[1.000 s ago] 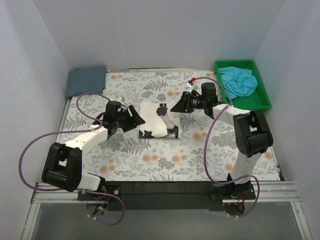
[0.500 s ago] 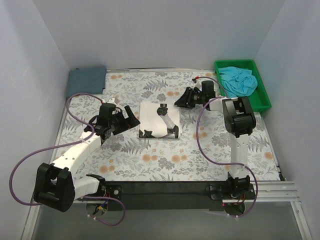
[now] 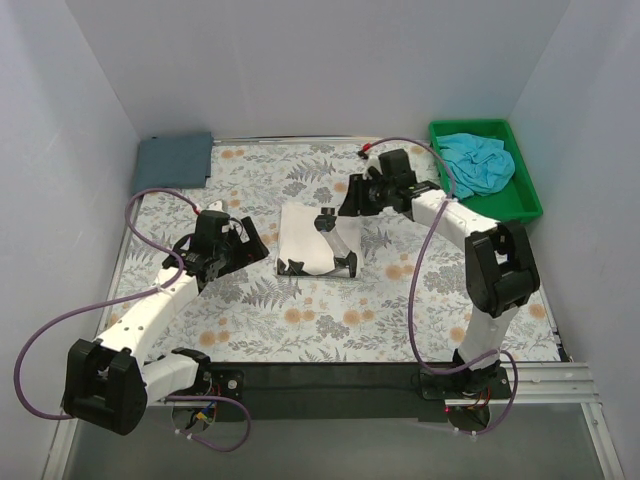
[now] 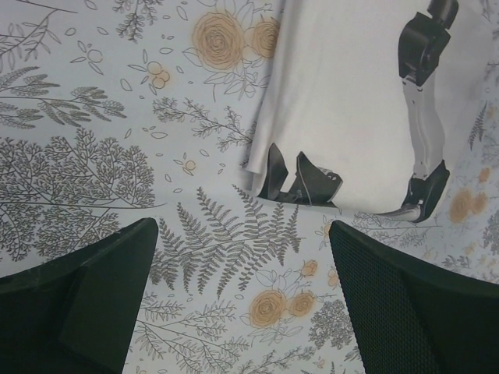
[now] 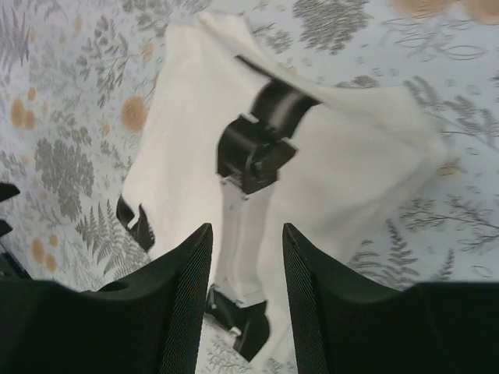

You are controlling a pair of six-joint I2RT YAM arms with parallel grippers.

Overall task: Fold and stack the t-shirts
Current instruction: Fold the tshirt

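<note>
Item: cream-white t-shirt (image 3: 312, 238), partly folded, mid-table. Your left gripper (image 3: 254, 241), at its 9 o'clock, has just let go and backed off, fingers spread wide. Your right gripper (image 3: 347, 199), at 1 o'clock, is half-spread and apparently empty. The fold looks only partly done; more folding remains.

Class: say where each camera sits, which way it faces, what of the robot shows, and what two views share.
Top external: above and behind the robot, facing down at the floral table cover; both arms show.
Left wrist: on the left arm, facing down at the partly folded cream-white t-shirt; left gripper open.
Right wrist: on the right arm, down at that shirt; right gripper shows.
Shared: both wrist views show its black graphic.
</note>
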